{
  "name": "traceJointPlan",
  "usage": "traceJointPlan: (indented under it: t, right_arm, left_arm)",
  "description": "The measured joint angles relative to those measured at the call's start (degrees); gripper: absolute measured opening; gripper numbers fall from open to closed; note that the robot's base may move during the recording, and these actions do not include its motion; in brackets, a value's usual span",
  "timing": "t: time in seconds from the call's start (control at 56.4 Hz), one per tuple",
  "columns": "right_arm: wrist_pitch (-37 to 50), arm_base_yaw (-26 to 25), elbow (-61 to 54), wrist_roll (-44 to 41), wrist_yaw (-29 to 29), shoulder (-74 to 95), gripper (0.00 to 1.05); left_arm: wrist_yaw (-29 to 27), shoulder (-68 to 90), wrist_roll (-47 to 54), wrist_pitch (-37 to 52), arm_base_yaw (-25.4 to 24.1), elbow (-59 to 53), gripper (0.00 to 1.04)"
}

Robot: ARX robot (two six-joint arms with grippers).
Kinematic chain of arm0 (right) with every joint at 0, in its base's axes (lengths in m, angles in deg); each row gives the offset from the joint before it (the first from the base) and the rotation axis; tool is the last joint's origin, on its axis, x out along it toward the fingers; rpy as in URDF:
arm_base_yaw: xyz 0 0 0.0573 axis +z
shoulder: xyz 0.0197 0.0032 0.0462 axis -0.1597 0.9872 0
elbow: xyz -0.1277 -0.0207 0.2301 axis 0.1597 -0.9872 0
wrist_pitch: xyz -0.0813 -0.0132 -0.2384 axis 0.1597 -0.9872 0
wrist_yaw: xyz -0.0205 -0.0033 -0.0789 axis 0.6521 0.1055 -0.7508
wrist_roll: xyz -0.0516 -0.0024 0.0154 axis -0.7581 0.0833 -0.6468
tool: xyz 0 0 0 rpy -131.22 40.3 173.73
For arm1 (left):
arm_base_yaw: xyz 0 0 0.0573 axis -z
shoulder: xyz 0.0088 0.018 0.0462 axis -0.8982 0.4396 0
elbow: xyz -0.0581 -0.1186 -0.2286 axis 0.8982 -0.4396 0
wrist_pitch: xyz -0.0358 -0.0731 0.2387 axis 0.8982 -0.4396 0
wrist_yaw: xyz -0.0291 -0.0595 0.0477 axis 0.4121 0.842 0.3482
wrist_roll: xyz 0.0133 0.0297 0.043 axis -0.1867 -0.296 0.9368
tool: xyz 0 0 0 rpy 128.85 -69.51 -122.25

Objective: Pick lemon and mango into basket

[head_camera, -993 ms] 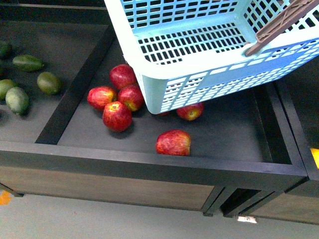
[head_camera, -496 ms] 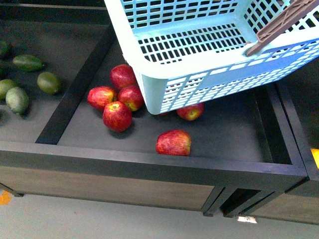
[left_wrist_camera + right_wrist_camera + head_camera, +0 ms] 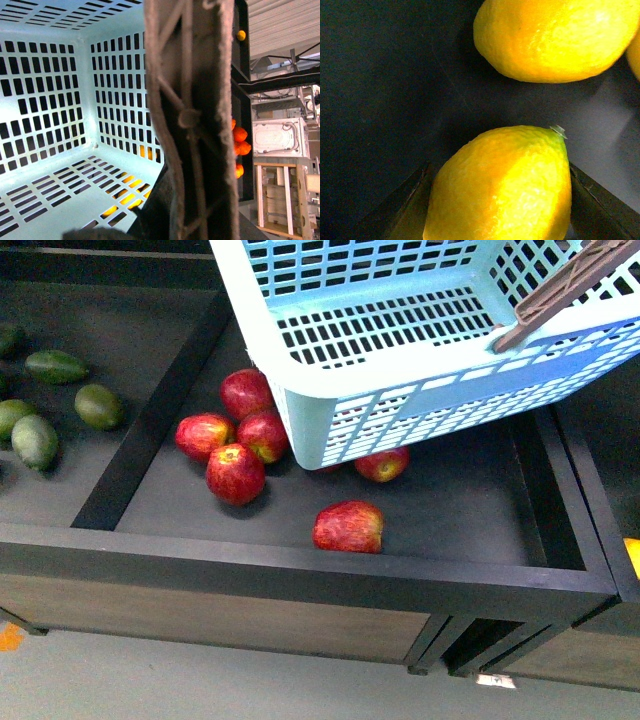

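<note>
The light blue basket (image 3: 400,360) hangs tilted above the apple bin, empty inside, its brown handle (image 3: 560,290) at the upper right. In the left wrist view that handle (image 3: 192,120) runs down the picture and my left gripper (image 3: 165,222) is shut on it; the basket floor (image 3: 45,185) lies behind. My right gripper (image 3: 502,210) is shut on a yellow lemon (image 3: 502,182), which fills the space between its dark fingers (image 3: 405,210). A second lemon (image 3: 555,37) lies beyond it on the dark bin floor. The mango is out of view. Neither gripper shows in the front view.
Several red apples (image 3: 235,472) lie in the black bin (image 3: 300,565) under the basket, one alone near the front (image 3: 348,527). Green fruits (image 3: 98,406) sit in the bin to the left. Orange tangerines (image 3: 240,137) show past the handle.
</note>
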Motion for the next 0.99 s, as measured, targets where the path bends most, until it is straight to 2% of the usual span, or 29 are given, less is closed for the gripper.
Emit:
traceJointPlan:
  t: [0.142, 0.301, 0.443, 0.567, 0.815, 0.993]
  right_arm:
    - [7.67, -1.29, -11.08, -4.00, 3.15, -9.51, 0.66]
    - [18.99, -2.49, -24.28, -10.16, 10.91, -23.30, 0.65]
    - [24.22, -2.21, -34.53, -12.31, 17.81, -35.89, 0.65]
    - [26.60, -0.35, -41.92, -11.56, 20.76, -46.25, 0.65]
    - [27.52, 7.10, -45.97, -6.78, 19.19, -57.92, 0.65]
    - [27.08, 18.73, -44.92, -5.60, 13.92, -60.39, 0.65]
  left_arm:
    - [-0.02, 0.00, 0.00, 0.00, 0.00, 0.00, 0.05]
    - [0.00, 0.00, -0.02, 0.02, 0.00, 0.00, 0.05]
    - [0.02, 0.00, 0.00, 0.00, 0.00, 0.00, 0.05]
    - [-0.02, 0.00, 0.00, 0.00, 0.00, 0.00, 0.05]
    - [0.00, 0.00, -0.02, 0.00, 0.00, 0.00, 0.05]
    - [0.00, 0.00, 0.00, 0.00, 0.00, 0.00, 0.05]
